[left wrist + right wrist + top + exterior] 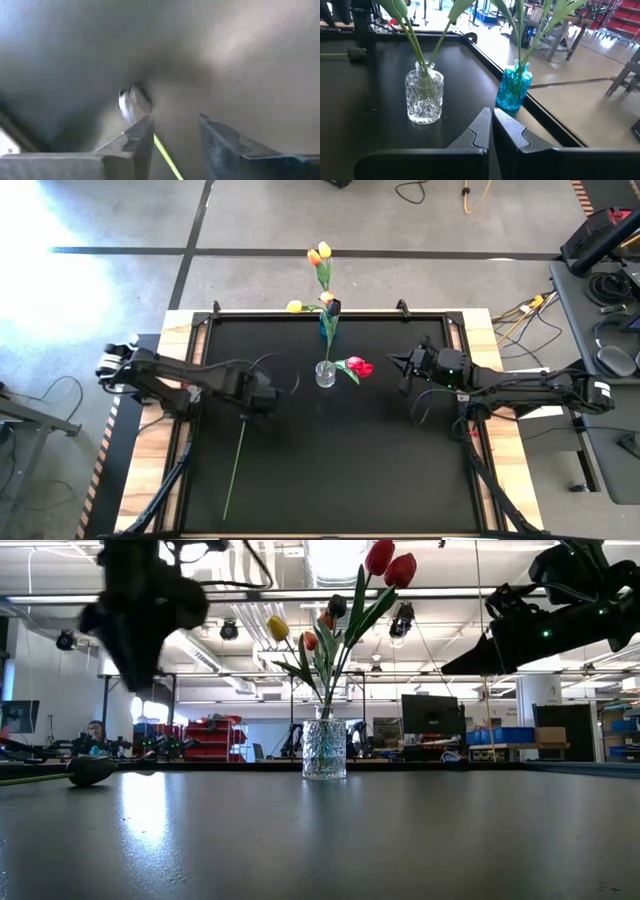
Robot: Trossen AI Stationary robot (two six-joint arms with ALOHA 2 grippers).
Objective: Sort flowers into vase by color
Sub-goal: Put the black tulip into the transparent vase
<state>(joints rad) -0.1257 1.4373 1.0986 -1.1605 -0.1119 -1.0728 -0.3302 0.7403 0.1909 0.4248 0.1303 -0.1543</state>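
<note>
- In the left wrist view, the whole scene is blurred; only a thin bright green stem (166,160) between the two dark fingers (132,145) and a pale smeared shape (133,102) beyond them can be made out, and what that shape is cannot be told.
- In the high view, the head of the long-stemmed flower lying on the black surface (330,470) is hidden beneath the left arm.
- In the right wrist view, the flower heads above the clear cut-glass vase (424,96) and the blue glass vase (513,90) are cut off by the picture's edge.
- In the low view, the blue vase is hidden behind the clear one.
</note>
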